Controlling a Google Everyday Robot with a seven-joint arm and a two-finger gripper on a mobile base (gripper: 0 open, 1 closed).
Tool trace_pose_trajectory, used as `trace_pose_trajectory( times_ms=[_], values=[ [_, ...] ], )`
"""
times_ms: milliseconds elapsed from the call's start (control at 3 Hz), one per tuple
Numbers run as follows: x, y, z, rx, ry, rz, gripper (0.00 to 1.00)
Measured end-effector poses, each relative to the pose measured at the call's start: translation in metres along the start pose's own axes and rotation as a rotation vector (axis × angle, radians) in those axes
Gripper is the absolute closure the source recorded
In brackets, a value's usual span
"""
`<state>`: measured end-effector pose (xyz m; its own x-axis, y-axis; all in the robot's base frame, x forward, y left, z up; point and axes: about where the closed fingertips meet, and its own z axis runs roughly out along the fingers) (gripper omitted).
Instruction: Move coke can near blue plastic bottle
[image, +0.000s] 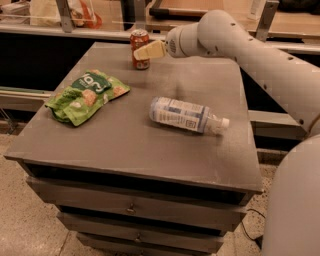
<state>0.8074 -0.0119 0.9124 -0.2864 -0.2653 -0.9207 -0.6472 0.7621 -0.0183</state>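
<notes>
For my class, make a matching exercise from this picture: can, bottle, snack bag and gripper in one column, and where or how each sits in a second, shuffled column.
Column one
1. coke can
2. blue plastic bottle
3. green snack bag
4. gripper

Column two
A. lying on its side, middle of the table, cap to the right
B. upright near the far edge
C. lying flat on the left side
D. extended from the right, tip at the can

Pairs: 1-B, 2-A, 3-C, 4-D
</notes>
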Motion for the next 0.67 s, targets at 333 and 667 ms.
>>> trace_pose_trajectory(
  times_ms=[333,667],
  values=[
    [-0.002,0.007,0.03,-0.003,-0.006,0.0,0.0],
    [-0.003,0.011,0.049,-0.007,-0.002,-0.003,0.0]
  ],
)
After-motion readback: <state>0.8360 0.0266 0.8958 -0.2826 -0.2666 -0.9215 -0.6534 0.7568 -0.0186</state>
